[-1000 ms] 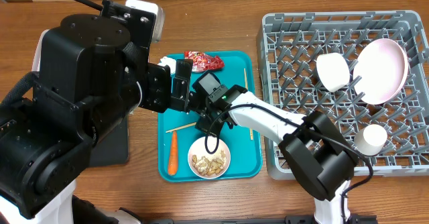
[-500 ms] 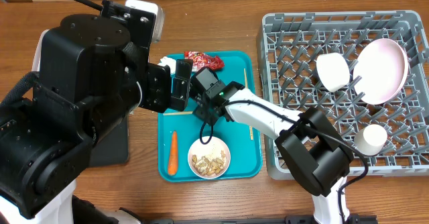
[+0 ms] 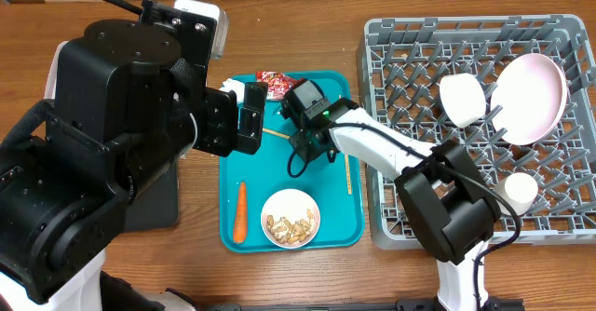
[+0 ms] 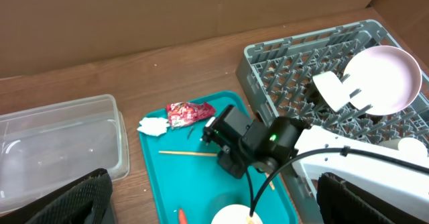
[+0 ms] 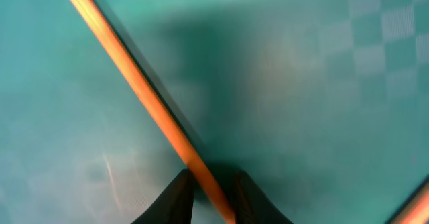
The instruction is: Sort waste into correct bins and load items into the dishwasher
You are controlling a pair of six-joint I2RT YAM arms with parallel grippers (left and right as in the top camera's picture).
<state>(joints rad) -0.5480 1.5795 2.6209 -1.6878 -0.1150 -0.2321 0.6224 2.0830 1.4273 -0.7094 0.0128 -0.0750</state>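
Where the right gripper (image 5: 212, 196) meets the teal tray (image 3: 337, 229) near its far edge, its fingertips are closing on a thin, straight, pale-wood chopstick (image 4: 188, 153). The left gripper (image 4: 214, 190) hangs above, fingers spread wide, empty.

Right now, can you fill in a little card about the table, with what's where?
right gripper: closing on a wooden chopstick over the teal tray
second chopstick: on the tray, near its right edge
carrot: on the tray, left of the bowl of nut scraps
red wrapper, white tissue: tray's far end
dish rack: plate, bowl, cup inside
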